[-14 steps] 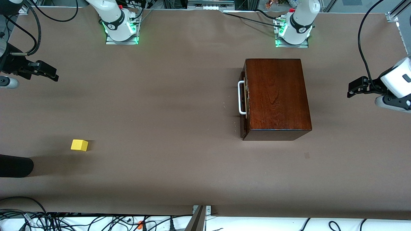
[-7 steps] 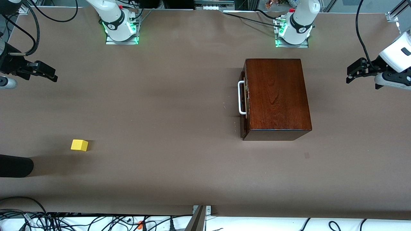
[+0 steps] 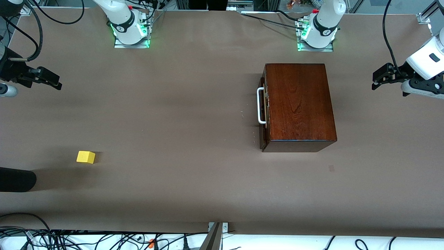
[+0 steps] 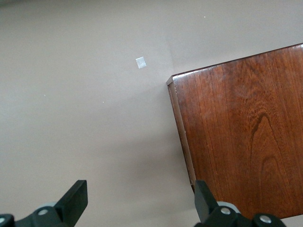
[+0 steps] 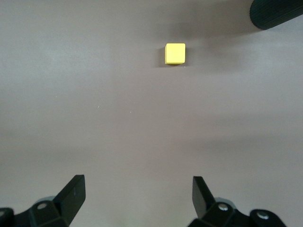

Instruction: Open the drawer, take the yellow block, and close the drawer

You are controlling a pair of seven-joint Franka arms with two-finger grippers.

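So, line by line:

Drawer (image 3: 264,114): shut, or very nearly so, in the dark wooden box (image 3: 298,104) that sits toward the left arm's end of the table, close to the edge where the arm bases stand. Its white handle (image 3: 260,106) faces the right arm's end, so the pull would run along the table's length.

Yellow block (image 3: 85,157): out on the bare table (image 3: 194,180) near the corner at the right arm's end and the front camera's edge, well apart from the box (so it seems the taking is done and the closing too, or close to it).

Left gripper (image 3: 378,78): empty, fingers spread wide, up over the table edge at the left arm's end; in its wrist view one corner of the box top shows past the fingers (image 4: 75,201). It looks parked, clear of the box.

Right gripper (image 3: 52,81): empty too, jaws wide apart, over the table edge at its own end; the block (image 5: 175,53) lies ahead of it in its wrist view.

Hard to tell: whether the drawer front is fully flush, since a thin dark seam shows; nothing of the inside is visible.

Cut off: a black rounded thing (image 3: 17,179) at the frame edge beside the block, unidentifiable.
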